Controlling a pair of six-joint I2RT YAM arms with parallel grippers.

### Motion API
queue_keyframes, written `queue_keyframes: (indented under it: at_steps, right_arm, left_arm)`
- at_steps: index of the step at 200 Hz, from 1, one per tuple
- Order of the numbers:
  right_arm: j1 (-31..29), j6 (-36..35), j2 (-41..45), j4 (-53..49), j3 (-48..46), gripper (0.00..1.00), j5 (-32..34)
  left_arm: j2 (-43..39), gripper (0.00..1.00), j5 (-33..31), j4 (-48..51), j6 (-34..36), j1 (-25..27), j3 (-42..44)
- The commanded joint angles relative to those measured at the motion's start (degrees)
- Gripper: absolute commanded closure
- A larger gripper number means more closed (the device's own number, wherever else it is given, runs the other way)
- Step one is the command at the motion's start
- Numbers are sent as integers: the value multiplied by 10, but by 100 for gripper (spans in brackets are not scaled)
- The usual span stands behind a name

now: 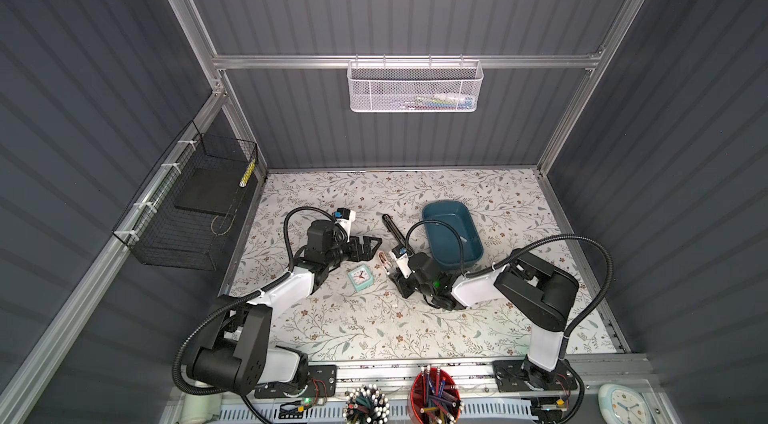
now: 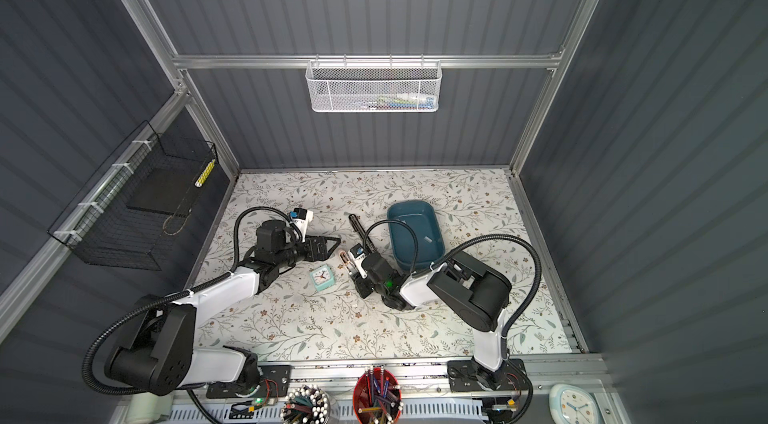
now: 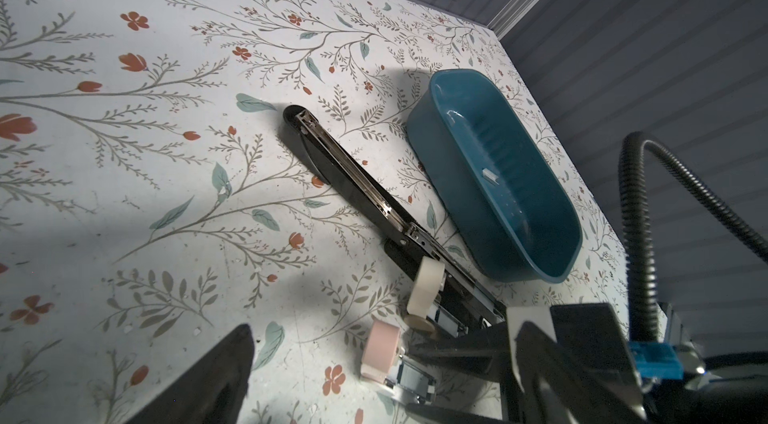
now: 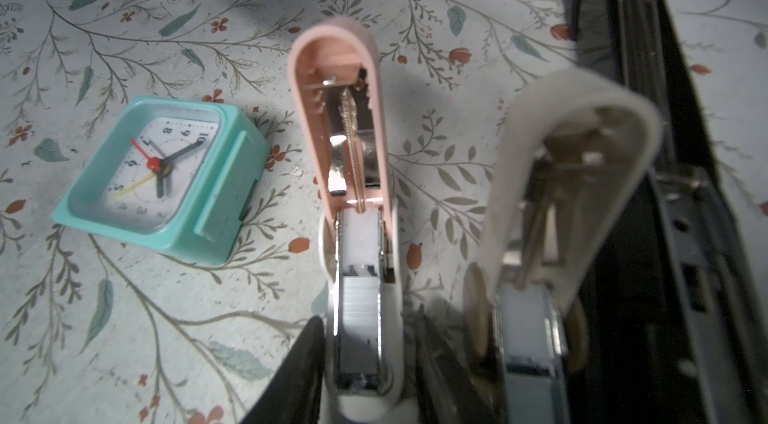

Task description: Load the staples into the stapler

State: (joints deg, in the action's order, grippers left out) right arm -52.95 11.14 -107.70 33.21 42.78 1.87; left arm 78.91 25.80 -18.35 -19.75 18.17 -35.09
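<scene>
Floral-print tabletop (image 1: 374,330) boxed in by grey ribbed walls. Near its middle lies a small pink stapler (image 4: 338,69) with its lid swung open. A grey strip of staples (image 4: 359,305) sits in its metal channel, just ahead of the white pusher.

The right gripper (image 4: 368,318) is partly closed, with one black finger (image 4: 305,364) on each side of the stapler's white base and very near it. Whether they press on it cannot be told. The left gripper (image 1: 371,248) hangs to the left of the staplers, spread wide, holding and touching nothing.

Three staplers in all, every one open. Just right of the pink one is a small white stapler (image 4: 573,131). Beyond that a long black stapler (image 3: 345,177) runs diagonally toward the far side.

Two staple strips can be seen: the one in the pink stapler, and a second strip (image 3: 489,175) lying alone inside the teal tray (image 3: 424,127). The tray stands just right of the black stapler.

One mint-green alarm clock (image 4: 166,177) lies face up, just left of the pink stapler.
</scene>
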Motion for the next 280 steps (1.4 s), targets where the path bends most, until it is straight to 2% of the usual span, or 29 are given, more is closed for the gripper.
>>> queue_keyframes:
  at_steps: [1, 14, 38, 69, 112, 136, 175, 212, 244, 256, 267, 280]
  right_arm:
    - [-7, -2, -11, -33, -9, 64, -3]
    - [-12, 0, -13, -32, -9, 67, -2]
    - [-19, 3, -15, -28, -8, 72, 0]
    - [-21, 11, -21, -20, -4, 78, -3]
    - [-22, 19, -23, -12, -1, 81, -3]
    - [-21, 22, -22, -10, -2, 82, -4]
    - [-22, 29, -25, -4, -1, 82, -3]
    - [-21, 34, -28, 4, 0, 82, -10]
    - [-21, 34, -27, 5, 0, 82, -11]
    - [-21, 34, -23, 8, -4, 81, -9]
    - [-21, 31, -18, 11, -9, 74, -7]
    - [-22, 28, -8, 17, -17, 71, -8]
  left_arm:
    - [16, 8, 27, -26, -1, 0, -8]
    - [26, 11, 34, -40, -6, 0, -2]
    - [48, 27, 50, -69, -15, 0, 6]
    - [74, 39, 61, -108, -29, 2, 20]
    - [101, 40, 47, -129, -31, 7, 36]
    - [123, 42, 61, -159, -37, 11, 41]
    - [138, 52, 94, -211, -43, 41, 50]
    - [145, 62, 108, -264, -10, 89, 82]
    - [167, 70, 122, -347, -12, 94, 123]
    - [175, 70, 131, -361, -11, 95, 130]
    - [176, 70, 121, -366, -10, 95, 135]
    - [171, 70, 107, -347, 0, 95, 132]
